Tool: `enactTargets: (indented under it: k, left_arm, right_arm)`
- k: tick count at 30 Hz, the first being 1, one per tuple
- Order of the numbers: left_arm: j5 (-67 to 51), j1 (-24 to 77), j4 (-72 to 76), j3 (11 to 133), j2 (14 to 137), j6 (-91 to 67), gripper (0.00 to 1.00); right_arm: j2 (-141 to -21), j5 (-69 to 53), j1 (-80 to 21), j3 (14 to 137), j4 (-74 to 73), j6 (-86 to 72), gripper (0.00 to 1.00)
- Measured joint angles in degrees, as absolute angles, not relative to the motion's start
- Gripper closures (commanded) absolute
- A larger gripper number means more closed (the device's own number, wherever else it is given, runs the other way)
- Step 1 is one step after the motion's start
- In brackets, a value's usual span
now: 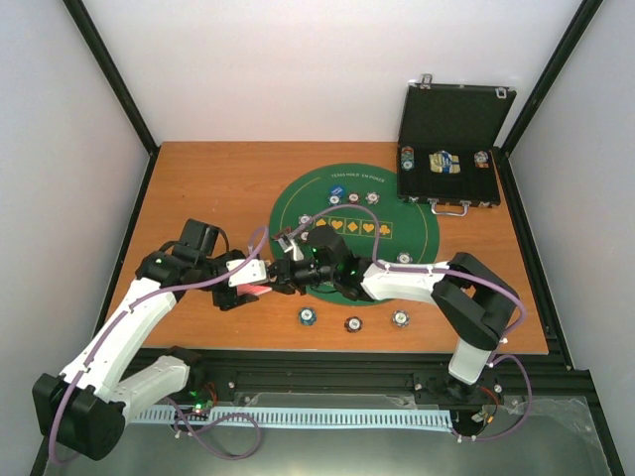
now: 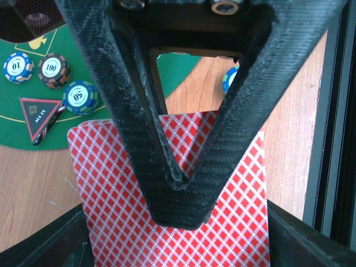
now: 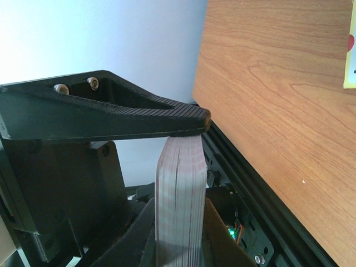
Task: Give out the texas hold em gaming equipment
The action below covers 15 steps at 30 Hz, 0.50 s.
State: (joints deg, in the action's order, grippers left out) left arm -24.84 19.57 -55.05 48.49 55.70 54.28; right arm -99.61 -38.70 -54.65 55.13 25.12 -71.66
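Observation:
A deck of red-backed playing cards (image 1: 260,288) hangs between both grippers over the wood, left of the green mat (image 1: 417,223). My left gripper (image 1: 248,285) is closing on the deck (image 2: 122,183) at its side edges in the left wrist view, where the gripper (image 2: 178,242) sits low. My right gripper (image 1: 286,275) pinches the deck through its thickness; its finger (image 2: 183,167) lies on the top card. The right wrist view shows the deck's edge (image 3: 179,189) in my right gripper (image 3: 178,233). Poker chips (image 2: 54,69) and a dark red-edged triangle (image 2: 40,115) lie on the mat. A blue disc (image 1: 336,188) lies at its far side.
Three chips (image 1: 353,323) lie on the wood near the front edge, one (image 1: 404,258) on the mat's right. The open black case (image 1: 451,149) stands at the back right with chips inside. A black rail (image 3: 250,183) runs along the table's near edge.

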Motion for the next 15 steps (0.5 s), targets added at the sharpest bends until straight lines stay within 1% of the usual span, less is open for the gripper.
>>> enactTargets:
  k: [2, 5, 7, 10, 12, 15]
  left_arm:
    - [-24.80, 19.57, -54.70, 48.14, 55.53, 54.24, 0.33]
    - [-24.21, 19.55, -54.39, 47.83, 55.51, 53.49, 0.44]
    - [-24.01, 19.57, -53.82, 47.46, 55.51, 53.43, 0.49]
    - [-23.42, 19.57, -53.52, 47.40, 55.09, 53.56, 0.49]
    - [-23.18, 19.57, -53.65, 47.40, 54.83, 53.60, 0.48]
    - [-22.90, 19.57, -54.02, 47.59, 54.50, 53.65, 0.39]
  right_arm:
    - [-99.79, -38.89, -54.72, 55.13, 25.08, -71.83, 0.97]
    - [-100.09, -38.52, -54.81, 55.13, 25.34, -71.85, 0.97]
    - [-100.16, -38.50, -54.81, 55.27, 26.39, -72.27, 0.97]
    - [-100.25, -38.17, -54.81, 55.48, 25.98, -71.83, 0.97]
    - [-100.25, -38.13, -54.81, 55.64, 25.50, -71.20, 0.97]
    - [-100.25, -38.09, -54.85, 55.88, 24.97, -70.35, 0.97]
